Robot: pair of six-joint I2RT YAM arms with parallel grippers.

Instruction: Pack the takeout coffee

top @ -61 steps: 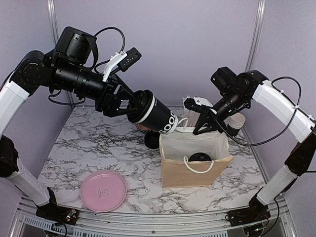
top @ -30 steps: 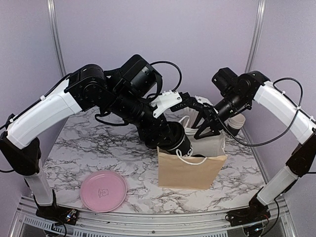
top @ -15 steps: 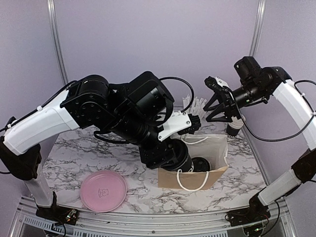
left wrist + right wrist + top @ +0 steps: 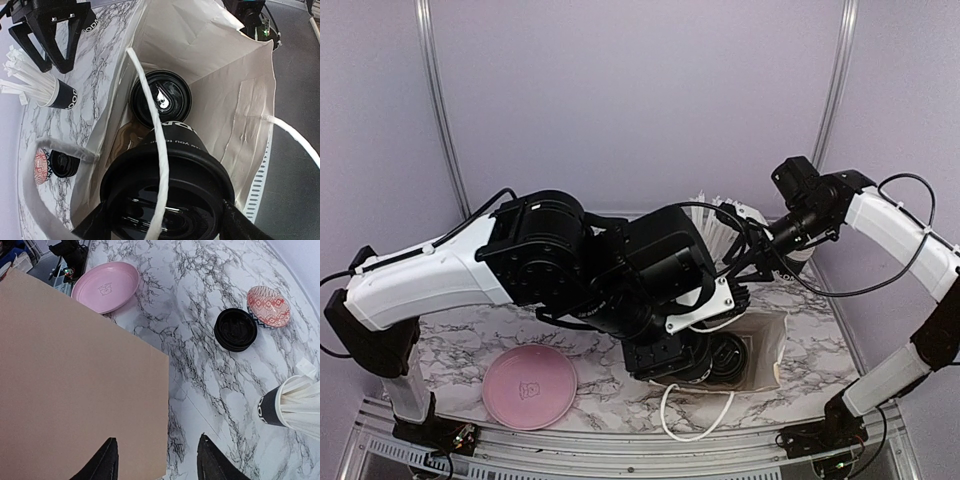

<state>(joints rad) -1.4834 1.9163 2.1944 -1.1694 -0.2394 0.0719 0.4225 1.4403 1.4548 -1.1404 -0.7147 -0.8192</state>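
**Left claw [image 4: 167,225] clamped on takeout cup [image 4: 170,150] inside paper bag [image 4: 225,60]**

Gripped round its lidded top, the takeout cup is held down inside the open paper bag by the left claw. Its long axis is pointed straight away from the claw, base first, towards the bag's floor. A second lidded cup [image 4: 161,97] is already stood upright there, directly beyond the held base. Whether base and lid touch cannot be told. A white rope handle [image 4: 150,80] is draped across the held cup. The release is judged to depend on the base being set beside the packed cup, not on top of it. The right claw [image 4: 157,460] is held outside the bag wall, jaws apart and empty, farther from both cups.
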